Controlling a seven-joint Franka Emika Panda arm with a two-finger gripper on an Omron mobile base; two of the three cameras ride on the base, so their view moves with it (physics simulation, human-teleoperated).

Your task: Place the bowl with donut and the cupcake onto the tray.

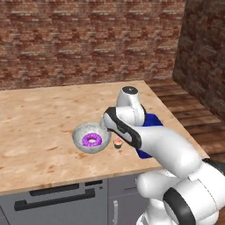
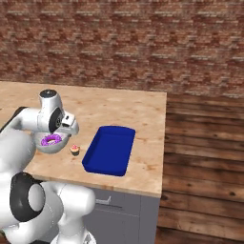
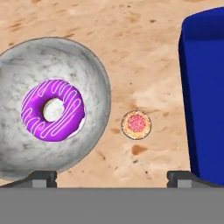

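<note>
I hold the gripper (image 3: 111, 177) spread wide and empty above the counter, its tips low in the hand view. Nothing is loaded yet; I judge this the approach, and next I must descend and pick one item. The round light-grey bowl (image 3: 89, 65) with the purple frosted donut (image 3: 52, 110) sits left, the tiny pink-topped cupcake (image 3: 136, 124) centre, apart from both, the deep-blue rectangular tray (image 3: 203, 87) right. The pale wooden counter (image 3: 144, 52) beyond looks unobstructed.
</note>
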